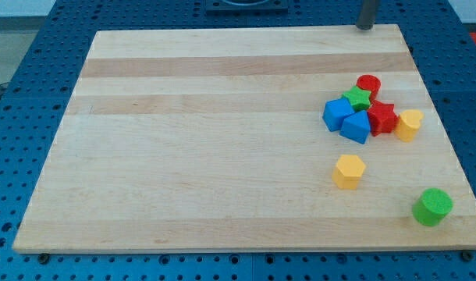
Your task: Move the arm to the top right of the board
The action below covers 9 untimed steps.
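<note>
My tip (365, 27) is at the top right of the wooden board (222, 140), right at its top edge, with the rod running out of the view's top. It is well behind a cluster of blocks and touches none. The cluster holds a red cylinder (368, 84), a green star (357, 97), a blue cube (337, 113), a blue wedge-like block (355, 126), a red star (381, 117) and a yellow block (410, 124).
A yellow hexagonal block (349, 171) lies alone below the cluster. A green cylinder (432, 207) sits near the board's bottom right corner. A blue perforated table (19, 94) surrounds the board.
</note>
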Available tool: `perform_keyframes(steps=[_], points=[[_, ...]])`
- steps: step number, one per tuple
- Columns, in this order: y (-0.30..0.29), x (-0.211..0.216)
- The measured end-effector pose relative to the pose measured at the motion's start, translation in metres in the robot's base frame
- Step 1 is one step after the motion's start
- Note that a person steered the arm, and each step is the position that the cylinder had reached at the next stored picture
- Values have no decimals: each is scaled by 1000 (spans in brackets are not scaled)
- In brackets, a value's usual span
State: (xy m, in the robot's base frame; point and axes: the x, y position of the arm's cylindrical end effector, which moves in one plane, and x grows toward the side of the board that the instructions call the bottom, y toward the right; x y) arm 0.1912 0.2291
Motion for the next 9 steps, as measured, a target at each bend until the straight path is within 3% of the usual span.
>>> perform_keyframes(steps=[9], points=[[-7,0]])
